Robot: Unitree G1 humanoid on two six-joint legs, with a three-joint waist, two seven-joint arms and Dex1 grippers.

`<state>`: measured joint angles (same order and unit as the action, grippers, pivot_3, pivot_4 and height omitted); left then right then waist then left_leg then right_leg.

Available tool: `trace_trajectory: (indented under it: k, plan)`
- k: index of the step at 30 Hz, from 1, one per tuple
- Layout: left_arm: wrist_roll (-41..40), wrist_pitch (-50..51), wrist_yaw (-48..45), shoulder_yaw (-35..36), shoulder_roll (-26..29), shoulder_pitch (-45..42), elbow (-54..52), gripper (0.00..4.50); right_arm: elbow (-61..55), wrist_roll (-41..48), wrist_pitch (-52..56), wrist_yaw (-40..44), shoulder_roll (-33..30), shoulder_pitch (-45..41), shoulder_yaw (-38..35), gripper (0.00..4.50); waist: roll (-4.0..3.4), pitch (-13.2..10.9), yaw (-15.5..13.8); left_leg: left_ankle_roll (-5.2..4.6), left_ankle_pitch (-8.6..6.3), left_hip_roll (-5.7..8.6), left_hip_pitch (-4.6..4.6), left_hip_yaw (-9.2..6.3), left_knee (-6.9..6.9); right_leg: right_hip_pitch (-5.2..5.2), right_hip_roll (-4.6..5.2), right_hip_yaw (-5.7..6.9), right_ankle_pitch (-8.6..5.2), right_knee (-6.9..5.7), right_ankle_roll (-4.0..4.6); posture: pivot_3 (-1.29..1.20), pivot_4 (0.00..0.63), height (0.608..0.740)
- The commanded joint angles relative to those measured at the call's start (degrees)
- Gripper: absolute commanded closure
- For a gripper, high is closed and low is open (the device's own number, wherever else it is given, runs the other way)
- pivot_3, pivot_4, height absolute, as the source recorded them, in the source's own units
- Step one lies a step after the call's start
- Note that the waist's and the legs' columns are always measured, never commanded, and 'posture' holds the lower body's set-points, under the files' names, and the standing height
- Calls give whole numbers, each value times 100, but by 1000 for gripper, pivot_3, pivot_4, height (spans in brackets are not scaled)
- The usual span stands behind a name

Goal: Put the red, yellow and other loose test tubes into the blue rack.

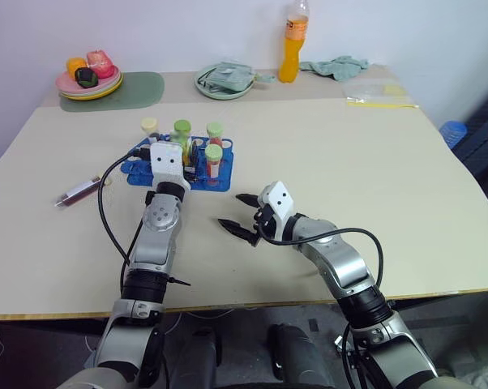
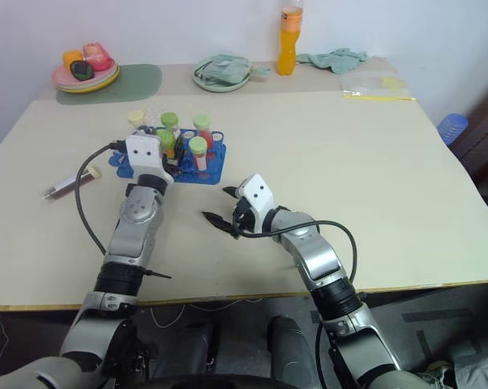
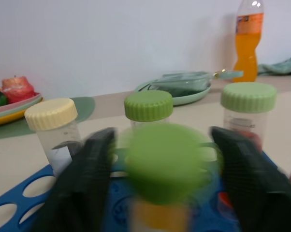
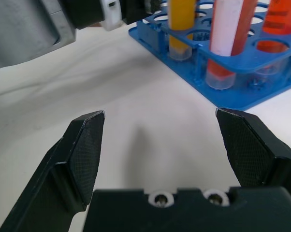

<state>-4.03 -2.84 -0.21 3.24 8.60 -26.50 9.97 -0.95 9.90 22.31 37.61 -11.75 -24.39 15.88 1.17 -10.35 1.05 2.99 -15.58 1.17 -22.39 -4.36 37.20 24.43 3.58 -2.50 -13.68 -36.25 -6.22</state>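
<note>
- Left wrist view: the left gripper (image 3: 162,188) has its fingers apart either side of a green-capped yellow tube (image 3: 166,169), which seems seated in the blue rack (image 1: 179,168), though blur hides the hole
- Back straight up off the cap, no sideways nudge
- One tube (image 1: 79,191) lies loose on the table (image 1: 349,178), at nine o'clock from the rack
- Right gripper (image 1: 242,215) hangs open and empty, at five o'clock from the rack

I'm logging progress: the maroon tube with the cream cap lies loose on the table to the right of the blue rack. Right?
Not quite: the maroon tube lies loose to the left of the blue rack, not the right, as the left eye view shows.
</note>
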Motion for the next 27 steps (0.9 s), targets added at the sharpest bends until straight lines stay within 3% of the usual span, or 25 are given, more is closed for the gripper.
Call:
trace_trajectory:
  k: [1,6,10,12,14,18,19,23,27]
  plan:
    - [-440,267,-114,474,181,195,-1162,359,-345,112,14,-15,10,-9,-128,417,0,0,5,0,0,-1,0,-1,-1,1,-1,0,0,0,0,0,150,740]
    - [-1588,1579,-307,1506,947,82,-2347,359,-376,142,34,5,20,-4,-149,417,0,0,4,1,0,-2,1,-4,0,1,-2,0,0,-6,0,0,150,740]
    - [-2445,3278,-1132,2041,2456,-205,-2197,166,-297,145,-1,71,57,-88,-102,417,0,-1,6,0,0,-1,0,-4,3,0,-3,2,-1,-8,0,0,150,740]
    - [-2275,4020,-1663,1864,3465,-237,-1707,166,-247,109,-40,134,48,-157,-59,417,-2,-2,31,0,0,0,2,-2,2,-2,-4,2,-1,-7,-1,0,150,740]
    - [-2169,4574,-2307,1526,4315,-330,-1042,166,-243,97,-4,245,5,-232,-14,417,-6,-3,46,-1,0,0,7,2,-3,-2,-6,0,-3,-9,-1,0,150,740]
    - [-1693,4971,-3470,459,5229,-874,267,166,-319,15,-80,608,-203,-267,198,417,-4,-3,69,-1,0,-3,7,-5,-5,-5,-11,6,-4,-7,0,0,150,740]
    - [-1603,4902,-3759,270,5289,-1057,654,166,-306,9,-100,628,-207,-278,220,417,-4,-4,71,-1,0,-3,7,-3,-7,-5,-11,5,-4,-5,0,0,150,740]
    - [59,4268,-5479,-1765,5419,-2436,3034,166,-182,-40,-164,573,-166,-320,211,417,-3,-4,103,-1,0,-2,5,-2,-7,-3,-15,9,-4,-6,0,0,150,740]
    - [937,3534,-5993,-2463,5006,-3396,4599,166,-303,-53,-119,481,-166,-229,179,417,-1,-5,145,-1,0,-5,-3,-3,-8,2,-18,8,-6,-5,0,0,150,740]
